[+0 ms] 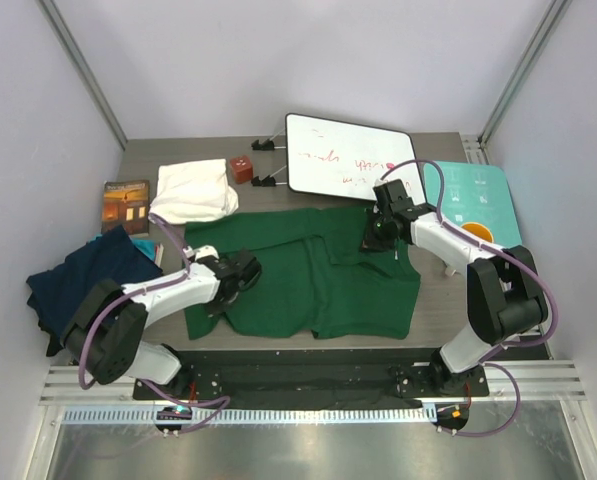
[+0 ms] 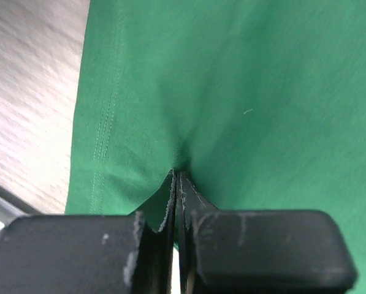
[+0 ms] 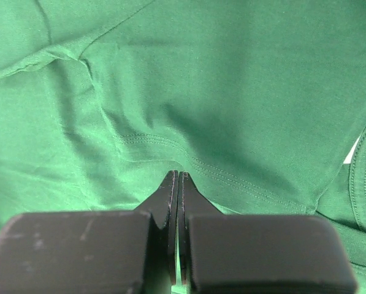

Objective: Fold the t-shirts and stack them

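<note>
The left gripper (image 2: pixel 178 174) is pressed shut, pinching a pucker of the green shirt (image 1: pixel 318 285) near its left edge. The right gripper (image 3: pixel 178 176) is closed too, tips on the shirt's far right part, though whether cloth is caught there cannot be told. The green shirt lies spread across the middle of the table (image 1: pixel 438 300). The navy shirt (image 1: pixel 78 280) is heaped at the left edge, and the white shirt (image 1: pixel 193 190) is bunched farther back, beside a book (image 1: pixel 126 205).
</note>
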### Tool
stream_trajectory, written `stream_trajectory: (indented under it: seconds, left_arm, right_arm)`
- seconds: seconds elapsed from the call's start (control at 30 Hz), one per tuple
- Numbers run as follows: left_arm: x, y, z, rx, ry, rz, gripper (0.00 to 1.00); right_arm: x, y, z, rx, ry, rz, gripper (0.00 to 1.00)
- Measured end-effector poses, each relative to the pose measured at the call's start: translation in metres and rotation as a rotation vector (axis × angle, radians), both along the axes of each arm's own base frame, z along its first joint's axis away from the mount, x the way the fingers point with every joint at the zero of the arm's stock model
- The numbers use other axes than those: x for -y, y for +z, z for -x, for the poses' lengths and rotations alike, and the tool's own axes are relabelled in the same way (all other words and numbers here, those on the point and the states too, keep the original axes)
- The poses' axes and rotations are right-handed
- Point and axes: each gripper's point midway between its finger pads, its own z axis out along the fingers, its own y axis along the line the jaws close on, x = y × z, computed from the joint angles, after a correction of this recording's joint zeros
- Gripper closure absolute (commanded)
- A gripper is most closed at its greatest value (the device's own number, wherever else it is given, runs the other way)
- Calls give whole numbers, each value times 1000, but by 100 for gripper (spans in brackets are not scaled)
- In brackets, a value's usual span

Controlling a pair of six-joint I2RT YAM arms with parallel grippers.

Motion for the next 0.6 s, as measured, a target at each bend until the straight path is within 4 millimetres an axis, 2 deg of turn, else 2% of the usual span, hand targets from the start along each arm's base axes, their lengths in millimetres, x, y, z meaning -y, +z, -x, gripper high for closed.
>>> stream_trajectory:
  seconds: [0.2, 0.6]
  left_arm:
    - [0, 4, 18, -51, 13, 42, 100]
    - [-16, 10, 52, -118, 23, 51, 100]
  right_arm:
    - [-1, 2, 0, -3, 3, -17, 99]
    - [1, 12, -5, 12, -5, -45, 99]
